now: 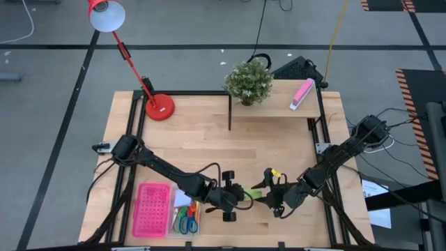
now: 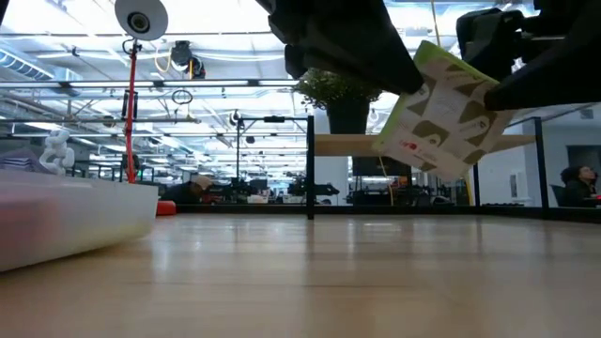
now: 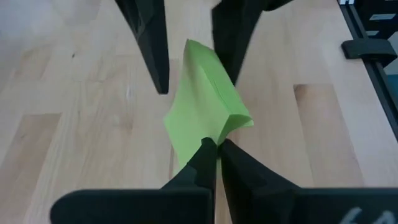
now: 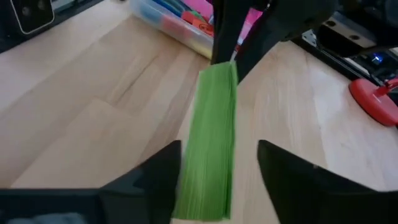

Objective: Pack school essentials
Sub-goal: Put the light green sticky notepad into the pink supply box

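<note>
Wooden table [image 1: 279,132], lamp [image 1: 159,107] at 11 o'clock, plant [image 1: 248,81] at 12. Pink tray [image 1: 153,209] at 7 o'clock, clear box [image 1: 185,216] with scissors [image 1: 186,223] just beside it. Left gripper [image 3: 212,146] clamped on green note pad [image 3: 202,112], held above table near 6 o'clock. Right gripper [image 4: 219,155] spread wide, fingers either side of same pad, not pinching.

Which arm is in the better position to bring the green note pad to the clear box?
Probably the left. Its gripper is shut on the green note pad, nearer the clear box. The right gripper is open around the pad.
</note>
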Controlling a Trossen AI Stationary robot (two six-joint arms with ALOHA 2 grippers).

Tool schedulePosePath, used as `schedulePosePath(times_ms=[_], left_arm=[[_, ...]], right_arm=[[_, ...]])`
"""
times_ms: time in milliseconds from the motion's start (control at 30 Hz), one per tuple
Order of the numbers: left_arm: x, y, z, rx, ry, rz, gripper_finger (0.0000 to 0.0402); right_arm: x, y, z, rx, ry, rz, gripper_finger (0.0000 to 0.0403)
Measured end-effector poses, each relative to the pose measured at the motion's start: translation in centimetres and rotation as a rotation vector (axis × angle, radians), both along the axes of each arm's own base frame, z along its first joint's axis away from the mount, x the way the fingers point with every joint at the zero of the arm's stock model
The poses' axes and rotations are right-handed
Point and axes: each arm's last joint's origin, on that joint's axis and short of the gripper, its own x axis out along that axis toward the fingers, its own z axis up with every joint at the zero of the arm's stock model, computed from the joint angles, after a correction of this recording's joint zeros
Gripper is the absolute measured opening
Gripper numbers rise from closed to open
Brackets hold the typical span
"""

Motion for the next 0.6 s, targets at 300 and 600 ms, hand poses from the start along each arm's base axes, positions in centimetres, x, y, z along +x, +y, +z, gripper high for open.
schedulePosePath(times_ms=[300, 600], left_arm=[[0.0, 0.0, 0.0, -0.003, 0.006, -0.009, 0.0009], [-1.2, 0.2, 1.1, 0.006, 0.042, 0.049, 0.0129]], right_arm=[[0.0, 0.0, -0.1, -0.034, 0.005, 0.019, 0.0047], [0.0, -0.4, 0.4, 0.008, 0.001, -0.009, 0.0021]])
